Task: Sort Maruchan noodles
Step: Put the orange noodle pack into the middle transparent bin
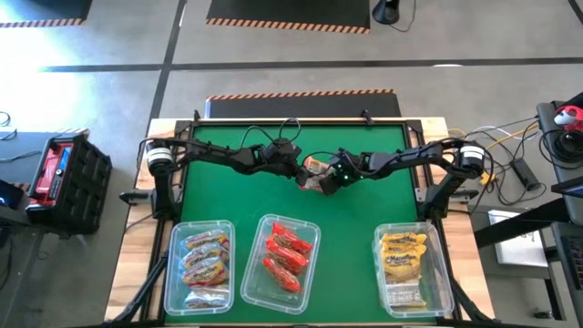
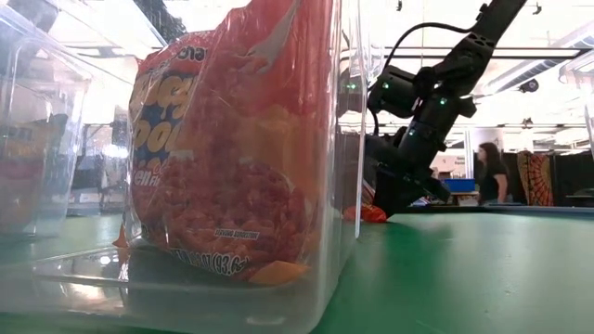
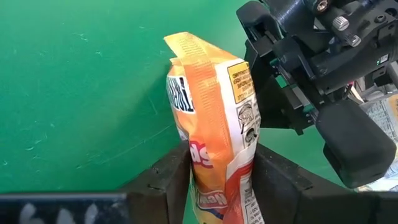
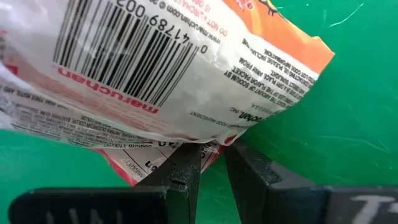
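At the middle of the green table my two grippers meet over one noodle packet. My left gripper (image 3: 217, 158) (image 1: 306, 166) is shut on an orange packet (image 3: 211, 112). My right gripper (image 4: 212, 155) (image 1: 331, 178) is shut on the same orange packet (image 4: 146, 163), below its white barcode back (image 4: 155, 68). In the low view a red packet end (image 2: 371, 213) shows at the table below a dark arm (image 2: 422, 130). My left gripper pinches the orange packet's two flat faces (image 3: 208, 165) between its two fingers, which come slanting down from the table's left. The packet stands on edge between them and reaches out past the fingertips. My right gripper pinches the same orange packet's edge (image 4: 186, 149) between its nearly closed fingers, slanting down from the table's right.
Three clear bins stand along the near edge: the left one (image 1: 173, 273) holds orange-pink packets, the middle one (image 1: 250, 273) red packets, the right one (image 1: 437, 273) yellow packets. A person (image 2: 489, 172) stands in the room beyond the table.
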Action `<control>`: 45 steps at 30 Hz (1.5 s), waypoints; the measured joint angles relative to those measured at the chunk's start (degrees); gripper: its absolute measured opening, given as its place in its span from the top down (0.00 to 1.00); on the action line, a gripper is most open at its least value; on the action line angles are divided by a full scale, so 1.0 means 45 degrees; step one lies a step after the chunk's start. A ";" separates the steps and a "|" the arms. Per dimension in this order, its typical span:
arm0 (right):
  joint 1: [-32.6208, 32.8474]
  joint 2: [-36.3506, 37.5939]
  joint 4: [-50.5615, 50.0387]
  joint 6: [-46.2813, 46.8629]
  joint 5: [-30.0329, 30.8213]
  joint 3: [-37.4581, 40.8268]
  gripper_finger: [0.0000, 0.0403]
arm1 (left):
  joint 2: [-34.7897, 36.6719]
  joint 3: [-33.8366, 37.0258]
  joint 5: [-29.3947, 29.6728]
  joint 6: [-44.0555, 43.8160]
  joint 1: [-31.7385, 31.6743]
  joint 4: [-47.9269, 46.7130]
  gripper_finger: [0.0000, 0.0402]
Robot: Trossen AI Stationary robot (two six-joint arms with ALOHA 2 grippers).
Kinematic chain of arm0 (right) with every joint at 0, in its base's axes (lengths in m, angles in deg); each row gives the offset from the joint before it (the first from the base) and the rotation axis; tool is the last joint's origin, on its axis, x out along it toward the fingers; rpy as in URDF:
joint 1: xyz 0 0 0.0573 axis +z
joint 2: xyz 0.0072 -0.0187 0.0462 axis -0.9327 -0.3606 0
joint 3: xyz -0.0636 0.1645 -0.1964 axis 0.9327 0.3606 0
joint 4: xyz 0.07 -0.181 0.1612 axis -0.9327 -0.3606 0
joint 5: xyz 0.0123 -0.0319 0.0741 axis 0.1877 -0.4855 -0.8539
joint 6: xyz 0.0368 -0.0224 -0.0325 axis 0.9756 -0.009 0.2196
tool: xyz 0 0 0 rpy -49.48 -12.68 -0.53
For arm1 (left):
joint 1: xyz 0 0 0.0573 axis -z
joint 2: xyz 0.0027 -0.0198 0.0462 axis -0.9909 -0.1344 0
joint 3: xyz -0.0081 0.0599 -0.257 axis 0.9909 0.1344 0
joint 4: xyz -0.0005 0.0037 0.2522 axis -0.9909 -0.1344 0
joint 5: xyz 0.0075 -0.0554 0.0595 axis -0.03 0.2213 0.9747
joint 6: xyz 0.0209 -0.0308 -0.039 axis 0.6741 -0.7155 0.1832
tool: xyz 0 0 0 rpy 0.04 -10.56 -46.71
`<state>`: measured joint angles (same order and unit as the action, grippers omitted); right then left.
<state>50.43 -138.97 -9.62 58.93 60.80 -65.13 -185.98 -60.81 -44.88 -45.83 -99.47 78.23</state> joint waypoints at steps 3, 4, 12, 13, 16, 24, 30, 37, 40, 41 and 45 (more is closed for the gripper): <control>-0.0005 0.0219 -0.0145 -0.0052 -0.0069 0.0000 0.83 | 0.0000 0.0000 0.0002 -0.0006 0.0000 -0.0037 0.71; -0.0003 0.0339 -0.0298 -0.0091 -0.0180 0.0002 0.83 | 0.0000 0.0000 -0.0036 -0.0027 0.0000 -0.0041 0.73; 0.0010 0.2061 -0.2650 -0.0430 -0.0200 0.0015 0.83 | 0.0006 -0.0004 -0.0364 -0.0238 -0.0026 -0.0114 0.73; 0.0015 0.2299 -0.2926 -0.0430 -0.0201 0.0015 0.83 | 0.0047 -0.0005 -0.0369 -0.0202 -0.0052 -0.0129 0.73; 0.0016 0.3060 -0.3566 -0.0526 -0.0184 0.0011 0.83 | 0.0217 -0.0005 -0.0403 0.0551 -0.0086 -0.0188 0.73; 0.0015 0.4657 -0.4032 -0.0951 -0.0051 0.0015 0.83 | 0.1024 -0.0005 -0.2043 0.5286 -0.0113 -0.0493 0.76; 0.0015 0.4920 -0.4745 -0.1167 -0.0010 0.0039 0.83 | 0.2472 0.0000 -0.1889 0.8962 -0.0117 -0.2021 0.76; 0.0010 0.4939 -0.5464 -0.1515 -0.1642 0.0044 0.83 | 0.4429 -0.0005 0.0081 1.3705 -0.0092 -0.4894 0.76; 0.0010 0.4939 -0.5513 -0.1897 -0.2549 0.0044 0.83 | 0.5162 -0.0005 0.0219 1.5127 -0.0086 -0.5857 0.76; 0.0010 0.4939 -0.5637 -0.2149 -0.2826 0.0044 0.83 | 0.5376 -0.0005 0.0248 1.5735 -0.0063 -0.6072 0.76; 0.0015 0.4939 -0.6858 -0.2335 -0.3444 0.0044 0.83 | 0.6352 -0.0005 0.1540 1.8211 0.0149 -0.7379 0.76</control>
<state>50.49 -116.74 -40.48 48.42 45.31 -64.93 -157.39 -60.83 -37.95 36.12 -98.80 45.02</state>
